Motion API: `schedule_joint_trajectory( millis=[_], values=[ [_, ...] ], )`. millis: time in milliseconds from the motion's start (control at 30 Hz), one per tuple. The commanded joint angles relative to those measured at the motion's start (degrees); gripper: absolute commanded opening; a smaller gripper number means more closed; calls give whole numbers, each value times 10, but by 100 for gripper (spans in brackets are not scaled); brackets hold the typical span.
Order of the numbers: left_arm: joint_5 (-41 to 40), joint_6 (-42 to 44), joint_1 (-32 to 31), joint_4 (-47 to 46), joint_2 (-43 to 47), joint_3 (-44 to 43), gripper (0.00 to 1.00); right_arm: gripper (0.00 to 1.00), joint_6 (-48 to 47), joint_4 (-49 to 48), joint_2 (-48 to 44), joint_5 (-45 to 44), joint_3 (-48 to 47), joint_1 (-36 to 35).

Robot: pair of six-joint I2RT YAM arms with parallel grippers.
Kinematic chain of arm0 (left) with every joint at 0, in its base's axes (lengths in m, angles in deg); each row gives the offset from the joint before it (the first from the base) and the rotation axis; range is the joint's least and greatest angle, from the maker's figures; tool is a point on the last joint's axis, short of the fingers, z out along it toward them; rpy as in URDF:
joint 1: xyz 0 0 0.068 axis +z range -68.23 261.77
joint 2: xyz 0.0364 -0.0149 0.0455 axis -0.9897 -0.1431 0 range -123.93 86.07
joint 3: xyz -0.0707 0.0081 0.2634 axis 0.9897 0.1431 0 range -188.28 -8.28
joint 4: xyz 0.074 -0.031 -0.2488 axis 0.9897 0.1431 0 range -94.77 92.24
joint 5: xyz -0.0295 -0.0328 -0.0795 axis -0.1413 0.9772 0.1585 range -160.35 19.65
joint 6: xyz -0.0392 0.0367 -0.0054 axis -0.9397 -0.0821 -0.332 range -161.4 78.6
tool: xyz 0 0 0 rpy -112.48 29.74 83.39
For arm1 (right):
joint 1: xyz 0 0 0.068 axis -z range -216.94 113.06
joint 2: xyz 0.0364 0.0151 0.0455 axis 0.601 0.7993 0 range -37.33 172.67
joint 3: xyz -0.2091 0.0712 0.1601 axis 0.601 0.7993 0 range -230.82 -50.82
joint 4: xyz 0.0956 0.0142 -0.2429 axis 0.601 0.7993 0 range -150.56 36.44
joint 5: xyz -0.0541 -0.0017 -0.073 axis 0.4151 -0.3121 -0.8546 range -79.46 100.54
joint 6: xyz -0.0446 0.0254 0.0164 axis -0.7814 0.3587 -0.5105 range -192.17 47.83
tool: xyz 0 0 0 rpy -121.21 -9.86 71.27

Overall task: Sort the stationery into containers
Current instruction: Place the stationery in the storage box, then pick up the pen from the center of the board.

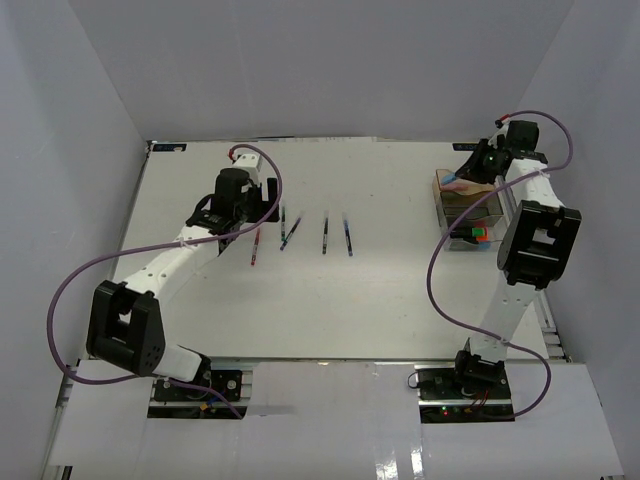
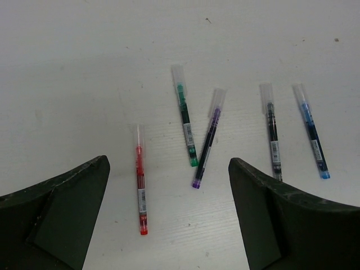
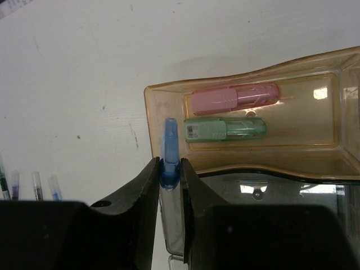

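My right gripper (image 3: 170,169) is shut on a pastel blue piece (image 3: 170,143) and holds it over the left end of the amber tray (image 3: 151,109). A pink piece (image 3: 233,97) and a mint piece (image 3: 225,129) lie in that tray. A smoky grey tray adjoins it, and the clear tray beyond holds colour-capped markers (image 1: 478,234). My left gripper (image 2: 169,208) is open and empty above five thin pens on the table: red (image 2: 140,185), green (image 2: 185,124), purple (image 2: 207,140), black (image 2: 272,135) and blue (image 2: 312,135). The red pen lies between its fingers.
The three trays (image 1: 465,205) stand at the table's far right, the pens (image 1: 325,233) near the middle. White walls close in the table at the back and sides. Purple cables (image 1: 440,270) loop beside each arm.
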Motion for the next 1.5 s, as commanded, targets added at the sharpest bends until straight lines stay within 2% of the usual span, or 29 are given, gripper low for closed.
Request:
schedule_joint_trajectory(
  millis=[0,100,300,333,433,600,633,733,800,867,900,1100,1133,1267,1400,1467],
  values=[
    [6,-12,6,-3,34,-14,98,8,-15,9,25,1,-41,2],
    [-4,-6,6,-4,34,-11,98,9,-17,9,52,-3,-62,2],
    [6,-5,6,-7,29,-9,98,39,-23,32,84,-59,-113,2],
    [7,-6,6,-6,26,-10,98,50,-25,35,82,-67,-114,2],
    [8,-8,6,-3,26,-11,98,68,-30,39,66,-99,-110,2],
    [-1,-17,6,-5,32,-11,98,79,-58,48,14,-149,-94,-10],
    [-7,-20,6,-4,33,-11,98,83,-65,48,-12,-180,-82,-27],
    [-15,-24,6,0,38,-13,98,84,-85,43,-70,-228,-51,-66],
    [-21,-28,6,2,47,-13,98,85,-86,25,-122,-249,1,-94],
    [-38,-34,6,-1,62,-3,98,88,-83,6,-171,-265,66,-167],
    [-44,-37,6,-3,62,3,98,88,-83,6,-171,-265,88,-168],
    [-81,-55,6,-11,130,65,98,88,-50,-43,-241,-300,234,-331],
    [-88,-58,6,-12,153,86,98,88,-43,-49,-243,-297,262,-369],
    [-114,-65,6,-22,198,122,98,88,-1,-69,-214,-308,284,-450],
    [-124,-65,6,-30,210,133,98,84,20,-66,-140,-336,254,-507],
    [-124,-62,6,-26,202,131,98,83,32,-50,-96,-354,222,-514]
  ],
)
